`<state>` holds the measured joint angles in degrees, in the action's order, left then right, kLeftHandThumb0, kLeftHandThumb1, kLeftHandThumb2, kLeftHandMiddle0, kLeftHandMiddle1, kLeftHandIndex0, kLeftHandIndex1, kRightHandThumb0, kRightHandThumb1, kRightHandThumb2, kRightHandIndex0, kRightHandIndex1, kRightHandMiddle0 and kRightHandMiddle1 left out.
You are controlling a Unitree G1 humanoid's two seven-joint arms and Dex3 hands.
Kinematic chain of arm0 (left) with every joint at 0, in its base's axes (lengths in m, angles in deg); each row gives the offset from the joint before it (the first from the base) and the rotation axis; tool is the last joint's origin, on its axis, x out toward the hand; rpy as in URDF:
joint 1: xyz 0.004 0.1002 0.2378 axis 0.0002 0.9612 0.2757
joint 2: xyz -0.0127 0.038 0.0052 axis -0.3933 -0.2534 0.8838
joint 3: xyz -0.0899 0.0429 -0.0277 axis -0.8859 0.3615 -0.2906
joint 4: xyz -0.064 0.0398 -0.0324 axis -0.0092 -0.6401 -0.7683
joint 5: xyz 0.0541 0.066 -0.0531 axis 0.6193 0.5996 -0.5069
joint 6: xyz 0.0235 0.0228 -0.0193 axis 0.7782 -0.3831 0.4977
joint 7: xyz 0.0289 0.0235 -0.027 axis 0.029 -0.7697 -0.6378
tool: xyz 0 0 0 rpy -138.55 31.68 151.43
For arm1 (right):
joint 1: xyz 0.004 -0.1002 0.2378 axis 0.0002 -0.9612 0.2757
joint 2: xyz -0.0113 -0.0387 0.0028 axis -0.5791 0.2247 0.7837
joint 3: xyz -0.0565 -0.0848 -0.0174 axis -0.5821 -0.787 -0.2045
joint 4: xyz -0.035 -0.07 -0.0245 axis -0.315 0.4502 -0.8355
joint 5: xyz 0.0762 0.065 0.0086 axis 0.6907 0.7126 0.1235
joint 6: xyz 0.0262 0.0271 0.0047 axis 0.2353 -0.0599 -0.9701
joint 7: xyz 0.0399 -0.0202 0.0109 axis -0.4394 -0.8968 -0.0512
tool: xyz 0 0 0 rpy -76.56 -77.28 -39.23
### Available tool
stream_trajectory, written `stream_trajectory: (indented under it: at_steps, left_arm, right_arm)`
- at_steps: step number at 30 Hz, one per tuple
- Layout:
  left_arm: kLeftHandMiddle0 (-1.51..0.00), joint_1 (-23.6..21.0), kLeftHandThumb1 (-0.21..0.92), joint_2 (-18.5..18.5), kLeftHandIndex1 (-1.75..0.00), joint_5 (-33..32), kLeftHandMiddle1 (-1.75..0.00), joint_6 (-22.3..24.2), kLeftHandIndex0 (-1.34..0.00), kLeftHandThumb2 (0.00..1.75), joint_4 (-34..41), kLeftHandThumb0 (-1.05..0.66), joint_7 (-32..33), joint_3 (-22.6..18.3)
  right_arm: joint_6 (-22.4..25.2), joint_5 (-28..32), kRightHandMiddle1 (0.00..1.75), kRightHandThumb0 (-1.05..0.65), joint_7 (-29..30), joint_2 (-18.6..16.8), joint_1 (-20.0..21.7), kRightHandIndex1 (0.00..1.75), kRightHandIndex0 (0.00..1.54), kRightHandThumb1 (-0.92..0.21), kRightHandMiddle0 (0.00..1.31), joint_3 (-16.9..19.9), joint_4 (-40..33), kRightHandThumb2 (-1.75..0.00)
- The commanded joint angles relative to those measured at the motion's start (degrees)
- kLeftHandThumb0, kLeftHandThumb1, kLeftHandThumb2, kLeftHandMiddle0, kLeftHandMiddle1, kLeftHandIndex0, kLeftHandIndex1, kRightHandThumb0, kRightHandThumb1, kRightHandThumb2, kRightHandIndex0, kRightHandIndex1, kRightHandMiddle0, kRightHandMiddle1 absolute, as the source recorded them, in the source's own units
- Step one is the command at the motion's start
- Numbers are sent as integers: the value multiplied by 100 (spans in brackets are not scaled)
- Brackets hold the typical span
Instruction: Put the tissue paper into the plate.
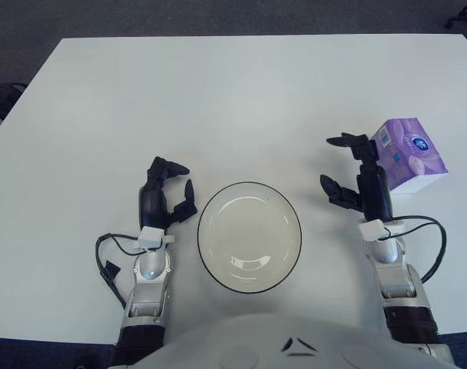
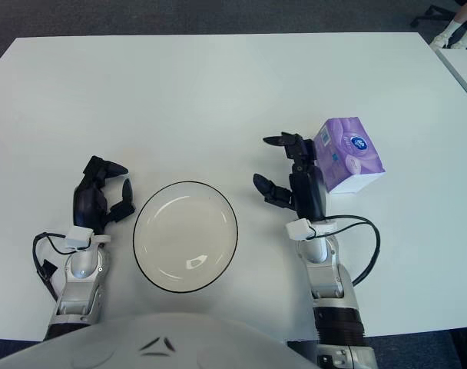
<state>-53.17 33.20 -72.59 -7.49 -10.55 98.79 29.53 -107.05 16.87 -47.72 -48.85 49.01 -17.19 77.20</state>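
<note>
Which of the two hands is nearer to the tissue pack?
The right hand: its open fingers reach beside the purple tissue pack. The left hand shows just left of the plate.

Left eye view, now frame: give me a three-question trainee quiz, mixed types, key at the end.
1. True or false: the tissue pack already lies in the plate.
2. Which hand is beside the tissue pack? A) the left hand B) the right hand C) neither
3. Fill in: the right hand's fingers are ____, holding nothing.

Key
1. False. The pack sits on the table, right of the plate, which holds nothing.
2. B. The left hand shows just left of the plate.
3. Open. They are spread next to the pack's left side, not closed on it.
</note>
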Motion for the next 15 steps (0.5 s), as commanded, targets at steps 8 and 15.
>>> stream_trajectory:
  at_steps: [8, 15]
  left_arm:
    - [-102, 222, 41, 78, -175, -12, -175, 166, -53, 121, -536, -45, -6, 84]
    - [-103, 211, 42, 124, -175, -1, -175, 181, -53, 120, -550, -45, 57, 90]
  right_arm:
    - [325, -640, 1, -105, 830, 24, 1572, 1, 0, -92, 0, 304, -188, -67]
    - [417, -625, 0, -105, 910, 102, 1578, 0, 0, -92, 0, 262, -178, -66]
